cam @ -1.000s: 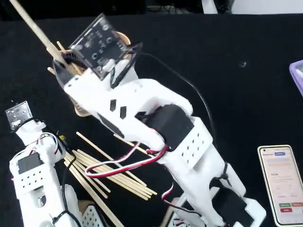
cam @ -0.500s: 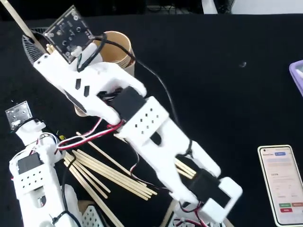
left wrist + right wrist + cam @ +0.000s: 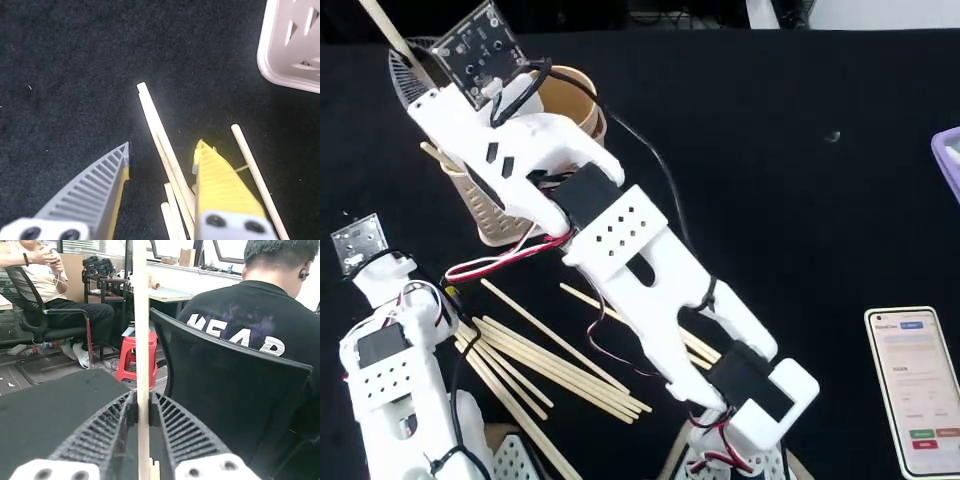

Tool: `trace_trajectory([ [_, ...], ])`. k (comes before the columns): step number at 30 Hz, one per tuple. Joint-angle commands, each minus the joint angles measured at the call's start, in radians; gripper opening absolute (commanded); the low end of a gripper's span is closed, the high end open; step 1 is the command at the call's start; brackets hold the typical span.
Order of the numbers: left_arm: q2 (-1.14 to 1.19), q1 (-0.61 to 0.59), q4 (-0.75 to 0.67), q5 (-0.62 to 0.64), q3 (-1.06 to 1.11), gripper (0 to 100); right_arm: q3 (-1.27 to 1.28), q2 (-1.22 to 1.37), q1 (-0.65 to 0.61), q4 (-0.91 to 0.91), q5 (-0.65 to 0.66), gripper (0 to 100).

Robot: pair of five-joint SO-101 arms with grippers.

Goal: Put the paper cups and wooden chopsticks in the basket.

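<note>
My right gripper (image 3: 142,412) is shut on one wooden chopstick (image 3: 141,340), held upright. In the high view that chopstick (image 3: 385,30) juts up to the far left, above the pale lattice basket (image 3: 485,215). A brown paper cup (image 3: 575,100) shows at the basket's rim beside the right arm; whether it sits inside is unclear. Several chopsticks (image 3: 555,365) lie fanned out on the black table. My left gripper (image 3: 160,160) hangs open just above the ends of those chopsticks (image 3: 157,127), with a corner of the basket (image 3: 295,45) close by.
A phone (image 3: 915,385) lies at the right front of the table. A purple object (image 3: 948,160) pokes in at the right edge. The right arm (image 3: 640,270) stretches diagonally across the middle of the table.
The right arm swung left with its chopstick, uncovering the paper cup, then shifted slightly back right over the basket. The left arm has stayed still.
</note>
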Motion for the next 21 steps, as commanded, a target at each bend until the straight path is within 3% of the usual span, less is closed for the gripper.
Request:
trace_trajectory([
  [1,-0.011,0.001,-0.014,0.005,-0.013,22,-0.094,-0.005,0.026,-0.021,0.002,1.1],
  [17,-0.011,0.001,-0.014,0.005,-0.004,22,-0.117,0.179,0.106,-0.048,-0.003,1.1],
  [21,-0.011,0.001,-0.014,0.005,-0.004,22,-0.128,0.17,0.087,0.08,-0.005,1.6],
])
